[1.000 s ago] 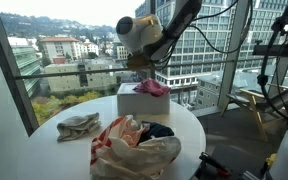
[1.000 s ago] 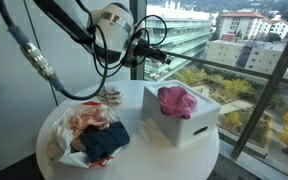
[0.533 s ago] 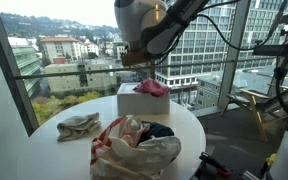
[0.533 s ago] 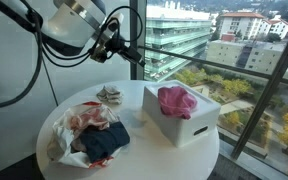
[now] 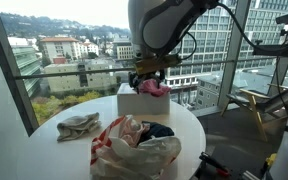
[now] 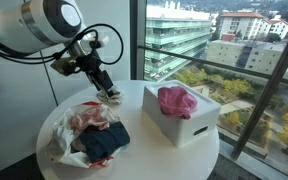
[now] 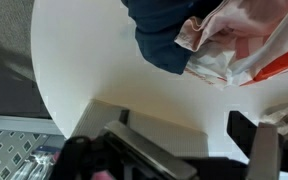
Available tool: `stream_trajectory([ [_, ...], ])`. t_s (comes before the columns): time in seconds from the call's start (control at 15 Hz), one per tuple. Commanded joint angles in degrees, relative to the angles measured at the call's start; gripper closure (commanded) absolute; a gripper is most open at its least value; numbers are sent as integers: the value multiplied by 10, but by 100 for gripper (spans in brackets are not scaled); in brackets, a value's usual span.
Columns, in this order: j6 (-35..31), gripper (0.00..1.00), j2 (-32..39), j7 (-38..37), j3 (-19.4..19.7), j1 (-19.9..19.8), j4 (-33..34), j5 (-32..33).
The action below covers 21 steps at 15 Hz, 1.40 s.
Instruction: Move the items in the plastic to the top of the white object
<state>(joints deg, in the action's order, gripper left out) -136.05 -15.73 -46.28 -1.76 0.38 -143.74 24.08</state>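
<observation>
Your gripper (image 6: pixel 111 92) hangs with its jaws spread, holding nothing. In an exterior view it partly hides a gray rag (image 5: pixel 79 125). The plastic bag (image 6: pixel 72 135) of clothes sits by the table's (image 6: pixel 141 160) near-left edge, and a pink cloth (image 6: pixel 176 100) already tops the white box (image 6: pixel 184 128), with bare tabletop between them.

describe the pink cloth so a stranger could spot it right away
On the round white table by the window stands a white box, next to a plastic bag stuffed with clothes. The pink cloth lies crumpled on top of that box: the only item up there, while the rest sit in the bag or on the tabletop.
</observation>
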Motion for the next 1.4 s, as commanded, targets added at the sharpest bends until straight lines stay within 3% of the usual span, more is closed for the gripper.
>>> stream_trajectory([
  [0.0, 26, 0, 18, 107, -7, 12, -22, -99],
  [0.53, 99, 0, 155, 211, -39, 26, 38, -159],
  [1.33, 40, 0, 282, 306, -18, 38, 93, -164],
])
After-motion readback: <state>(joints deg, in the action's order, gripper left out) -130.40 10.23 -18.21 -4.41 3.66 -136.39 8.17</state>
